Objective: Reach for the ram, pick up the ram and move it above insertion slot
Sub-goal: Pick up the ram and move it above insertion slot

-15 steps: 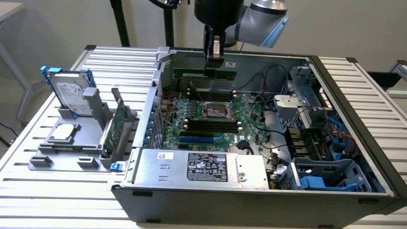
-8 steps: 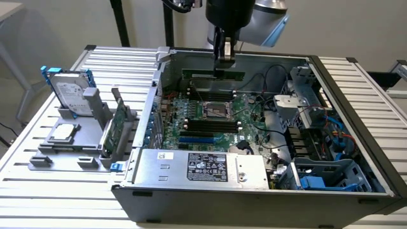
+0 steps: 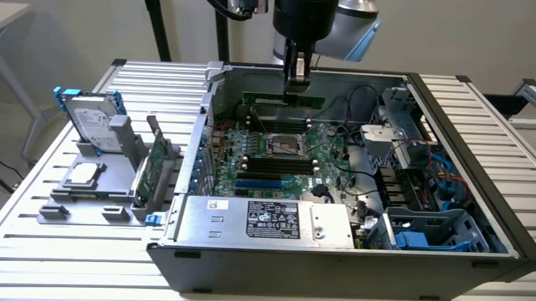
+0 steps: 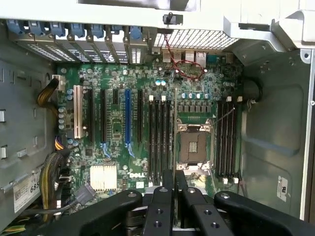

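You will find the ram [image 3: 283,99] held level above the open computer case [image 3: 469,163], at the far side of the motherboard [image 3: 280,153], with its long edge running across the exterior view from left to right. The gripper [image 3: 295,78] hangs straight down from the arm and its jaws are clamped on the ram's upper edge near mid-length; this grip appears chosen to keep the contact edge facing down and unobstructed. Directly below lie the dark memory slots [image 4: 158,140] that flank the CPU socket [image 4: 193,147], and the stick's length seems to run parallel to them. Judge the ram as lifted and carried over the board, not yet seated. Well apart on the slatted desk [image 3: 75,241], at the exterior view's left, a grey fixture [image 3: 88,191] holds a hard drive [image 3: 90,122] and a circuit card [image 3: 150,169] upright.
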You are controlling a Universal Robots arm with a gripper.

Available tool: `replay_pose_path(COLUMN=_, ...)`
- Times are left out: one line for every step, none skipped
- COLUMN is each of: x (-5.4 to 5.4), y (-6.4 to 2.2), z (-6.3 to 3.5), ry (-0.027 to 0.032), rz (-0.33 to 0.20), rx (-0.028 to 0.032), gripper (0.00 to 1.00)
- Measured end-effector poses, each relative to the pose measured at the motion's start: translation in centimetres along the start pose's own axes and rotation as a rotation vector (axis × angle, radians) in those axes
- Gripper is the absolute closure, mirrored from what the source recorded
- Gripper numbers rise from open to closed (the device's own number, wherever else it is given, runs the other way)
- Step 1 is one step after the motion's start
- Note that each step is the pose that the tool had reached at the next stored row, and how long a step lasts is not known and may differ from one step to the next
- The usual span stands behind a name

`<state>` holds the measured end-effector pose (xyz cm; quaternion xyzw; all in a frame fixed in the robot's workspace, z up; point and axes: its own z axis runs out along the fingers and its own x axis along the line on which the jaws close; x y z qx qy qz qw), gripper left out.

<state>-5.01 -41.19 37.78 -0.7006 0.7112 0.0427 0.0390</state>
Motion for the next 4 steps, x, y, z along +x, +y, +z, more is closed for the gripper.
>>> replay_pose_path(x=0.00, y=0.00, z=0.01, ry=-0.0002, rz=0.000, rx=0.0001, gripper=0.87)
replay_pose_path(x=0.00, y=0.00, z=0.01, ry=-0.0002, rz=0.000, rx=0.0001, gripper=0.87)
replay_pose_path(x=0.00, y=0.00, z=0.01, ry=-0.0002, rz=0.000, rx=0.0001, gripper=0.87)
replay_pose_path(x=0.00, y=0.00, z=0.01, ry=-0.0002, rz=0.000, rx=0.0001, gripper=0.87)
